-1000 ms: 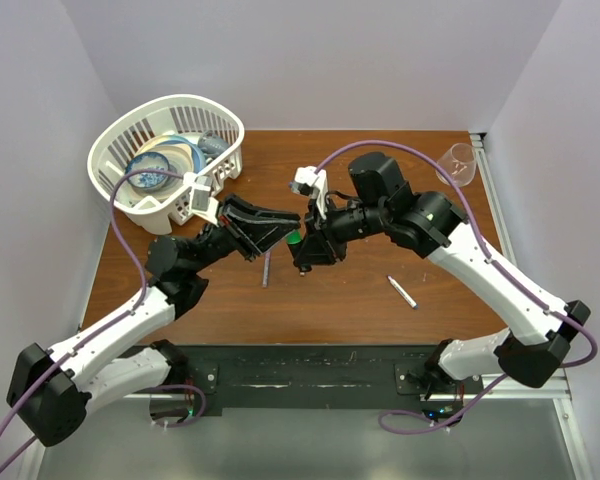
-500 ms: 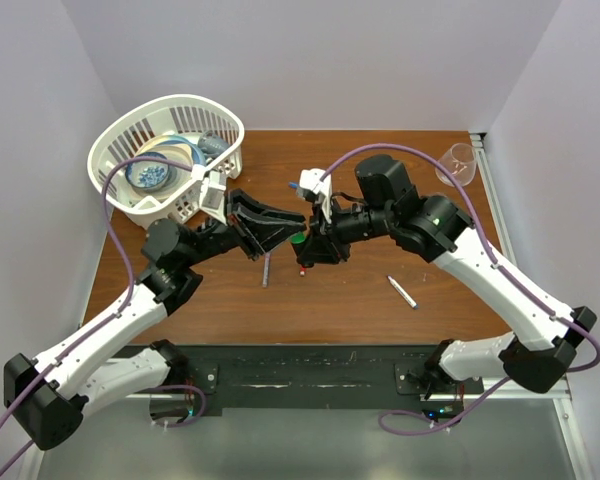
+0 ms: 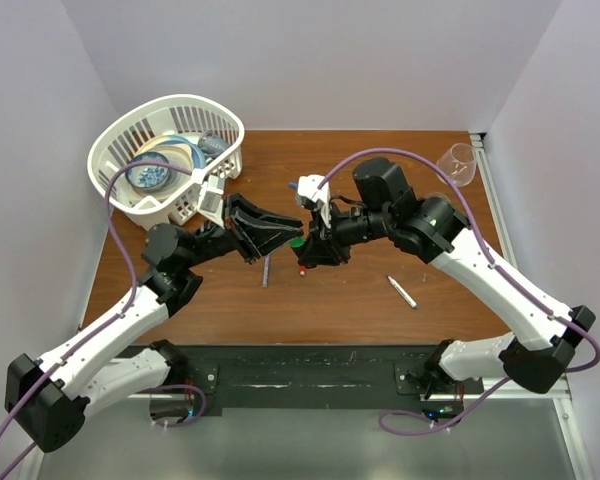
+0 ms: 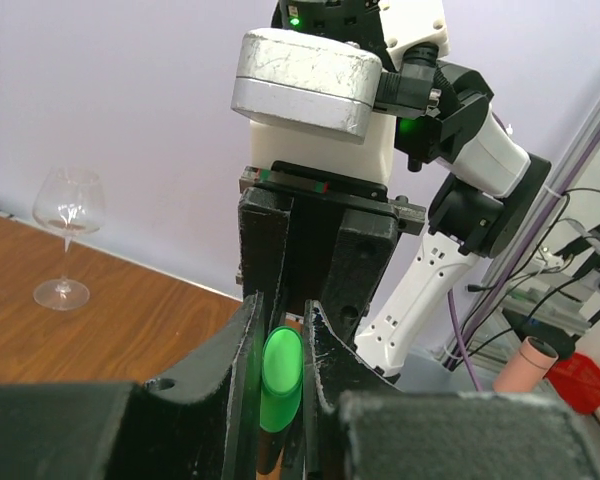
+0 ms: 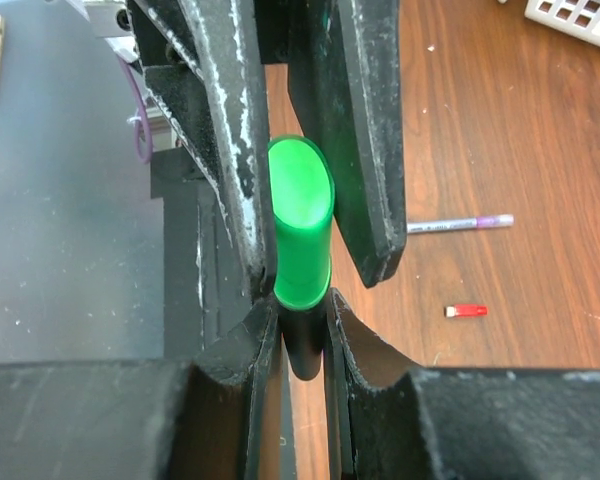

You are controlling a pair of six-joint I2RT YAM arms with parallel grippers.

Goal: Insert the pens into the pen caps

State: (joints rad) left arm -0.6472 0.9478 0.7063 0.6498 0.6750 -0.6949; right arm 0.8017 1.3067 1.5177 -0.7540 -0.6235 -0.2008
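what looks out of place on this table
A wine glass stands upright at the far right corner of the table, an odd companion to pens. A red cap lies loose near a purple pen. Nothing looks spilled or broken.

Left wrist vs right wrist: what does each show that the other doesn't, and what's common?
Left wrist only: wine glass standing on the table, and the right arm's white body head-on.
Right wrist only: thin pen with a purple end and red cap lying apart on the wood, plus a basket corner.
Both: green cap atop the black marker, with the left gripper closed on the cap and the right gripper closed on the marker body.
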